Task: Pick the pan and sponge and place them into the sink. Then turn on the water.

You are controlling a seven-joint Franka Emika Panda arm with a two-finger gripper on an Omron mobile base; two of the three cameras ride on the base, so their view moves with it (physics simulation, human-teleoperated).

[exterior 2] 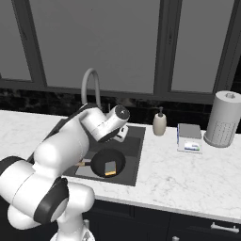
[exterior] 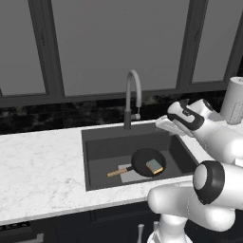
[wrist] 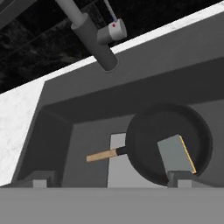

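The black pan point(exterior: 141, 159) point(exterior 2: 100, 161) point(wrist: 144, 135) lies on the floor of the dark grey sink point(exterior: 95, 142) point(exterior 2: 135, 137) point(wrist: 57, 131), its wooden handle pointing left. Flat inside the pan rests the sponge point(exterior: 154, 165) point(exterior 2: 110, 168) point(wrist: 175, 153), grey scrub side up with a yellow edge. My gripper point(exterior: 162, 125) point(exterior 2: 121, 134) point(wrist: 109, 180) hangs open and holding nothing over the sink's back right part, beside the base of the grey gooseneck faucet point(exterior: 133, 95) point(exterior 2: 90, 84) point(wrist: 92, 35). No water falls from the spout.
A soap dispenser point(exterior 2: 159, 123), a white-and-blue scale point(exterior 2: 189, 138) and a paper towel roll point(exterior 2: 225, 118) point(exterior: 235, 99) stand on the marble counter right of the sink. The faucet's small lever point(wrist: 111, 28) sticks out at its side. Dark windows run behind.
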